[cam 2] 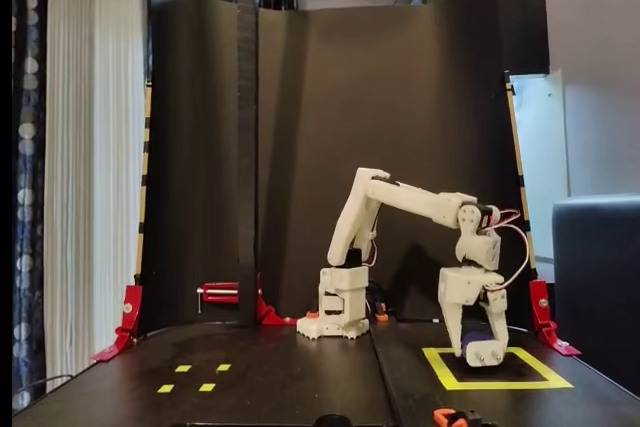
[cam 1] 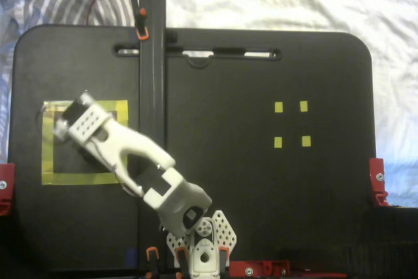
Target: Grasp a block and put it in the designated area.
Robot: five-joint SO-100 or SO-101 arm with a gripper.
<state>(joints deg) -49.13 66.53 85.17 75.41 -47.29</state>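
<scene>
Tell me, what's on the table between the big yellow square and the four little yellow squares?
Only bare black table, crossed by a dark upright post in the fixed view from above, between the designated area and the small squares.

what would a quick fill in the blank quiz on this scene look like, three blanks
1. The gripper is lowered inside the square outlined in ____ tape.
2. Apart from the designated area, the black table carries ____ tiny yellow tape squares.
3. In a fixed view from above, the vertical post is held by a clamp with an ____ handle.

Missing words: yellow; four; orange
</scene>
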